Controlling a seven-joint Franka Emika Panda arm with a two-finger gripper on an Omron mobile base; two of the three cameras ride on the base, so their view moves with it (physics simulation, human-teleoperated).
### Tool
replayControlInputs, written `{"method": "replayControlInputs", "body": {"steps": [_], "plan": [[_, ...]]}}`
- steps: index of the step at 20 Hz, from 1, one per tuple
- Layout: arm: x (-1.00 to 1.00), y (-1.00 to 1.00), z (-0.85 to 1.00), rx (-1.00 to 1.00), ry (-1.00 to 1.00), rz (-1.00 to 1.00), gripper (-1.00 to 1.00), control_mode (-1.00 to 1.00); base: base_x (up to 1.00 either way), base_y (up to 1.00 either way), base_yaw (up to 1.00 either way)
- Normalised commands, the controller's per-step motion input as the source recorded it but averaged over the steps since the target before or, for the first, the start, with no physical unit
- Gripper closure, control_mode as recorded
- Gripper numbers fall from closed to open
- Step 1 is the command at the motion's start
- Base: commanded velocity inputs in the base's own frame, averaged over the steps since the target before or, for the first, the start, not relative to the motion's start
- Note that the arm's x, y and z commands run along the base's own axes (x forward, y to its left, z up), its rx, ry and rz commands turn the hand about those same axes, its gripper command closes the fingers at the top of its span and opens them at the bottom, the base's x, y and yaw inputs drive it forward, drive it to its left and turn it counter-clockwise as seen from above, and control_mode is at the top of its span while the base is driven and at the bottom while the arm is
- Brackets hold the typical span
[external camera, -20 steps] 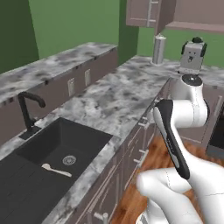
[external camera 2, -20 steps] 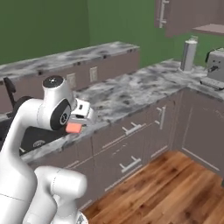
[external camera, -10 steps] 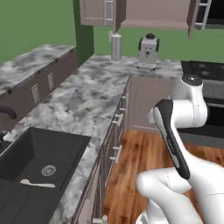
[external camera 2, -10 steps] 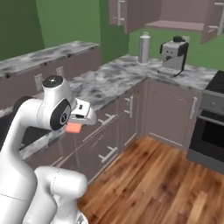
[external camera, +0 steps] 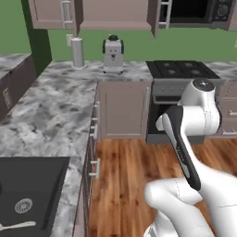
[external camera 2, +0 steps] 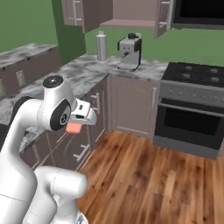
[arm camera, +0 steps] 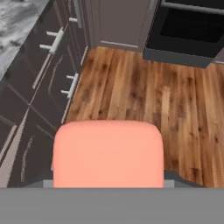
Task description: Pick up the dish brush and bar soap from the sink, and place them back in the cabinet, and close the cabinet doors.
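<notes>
My gripper (external camera 2: 77, 124) is shut on the bar soap (external camera 2: 73, 128), a salmon-pink block held at chest height over the wood floor, beside the counter's drawers. In the hand view the bar soap (arm camera: 108, 152) covers the lower middle, with the gripper (arm camera: 108, 180) in front of it. The pale dish brush (external camera: 17, 226) lies in the black sink (external camera: 44, 178) at the lower left, near the round drain. High on the wall, the taupe cabinet (external camera 2: 131, 12) stands open, its cabinet doors (external camera 2: 93, 15) swung outward on both sides.
A grey coffee machine (external camera: 112, 54) and a steel canister (external camera: 77, 52) stand on the marble counter (external camera: 51, 111) below the cabinet. A stove with oven (external camera 2: 188, 118) is to the right. Wood floor (external camera 2: 148, 175) lies open ahead.
The whole picture has swung right as the base turned: the sink slid to the lower left and the stove came into view. The arm keeps its pose with the soap in its grip.
</notes>
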Motion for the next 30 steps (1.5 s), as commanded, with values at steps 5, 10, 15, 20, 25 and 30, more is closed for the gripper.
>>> {"method": "replayControlInputs", "body": {"steps": [5,10,15,20,25,30], "plan": [[0.00,0.00,0.00,0.00,0.00,0.00,1.00,1.00,0.32,-0.02,-0.38],[0.00,0.00,0.00,0.00,0.00,0.00,1.00,1.00,0.66,0.00,-0.22],[0.00,0.00,0.00,0.00,0.00,0.00,1.00,1.00,0.84,0.00,-0.12],[0.00,0.00,0.00,0.00,0.00,0.00,1.00,1.00,0.86,0.00,-0.08],[0.00,0.00,0.00,0.00,0.00,0.00,1.00,1.00,0.86,0.00,-0.07],[0.00,0.00,0.00,0.00,0.00,0.00,1.00,1.00,0.83,0.01,-0.06]]}}
